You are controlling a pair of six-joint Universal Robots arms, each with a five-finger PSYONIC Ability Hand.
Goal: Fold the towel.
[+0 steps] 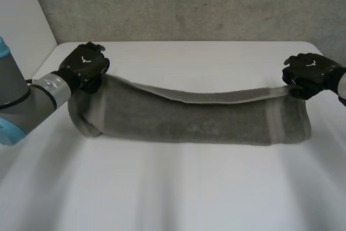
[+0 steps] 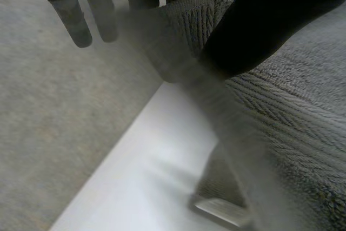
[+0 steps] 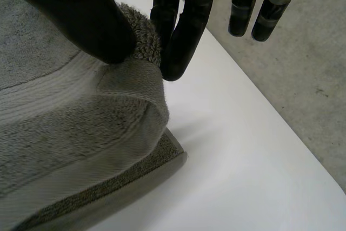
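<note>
Pinching towel (image 1: 189,118) corners, thumb against fingers: left hand (image 1: 85,66), right hand (image 1: 308,72). Hold lifted edge taut, level; lay flush on lower layer over table (image 1: 173,187) before letting go.

- towel (image 1: 189,120): grey terry cloth, matt, looped pile; flat ribbed woven band near the ends
- counter (image 1: 178,187): white, smooth, slight sheen
- wall (image 1: 189,4): grey, rough, matt

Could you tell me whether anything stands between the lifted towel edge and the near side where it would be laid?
Nothing visible does. The left hand and right hand each pinch a far corner of the towel; toward the near side lie only the towel's lower layer and bare table.
</note>
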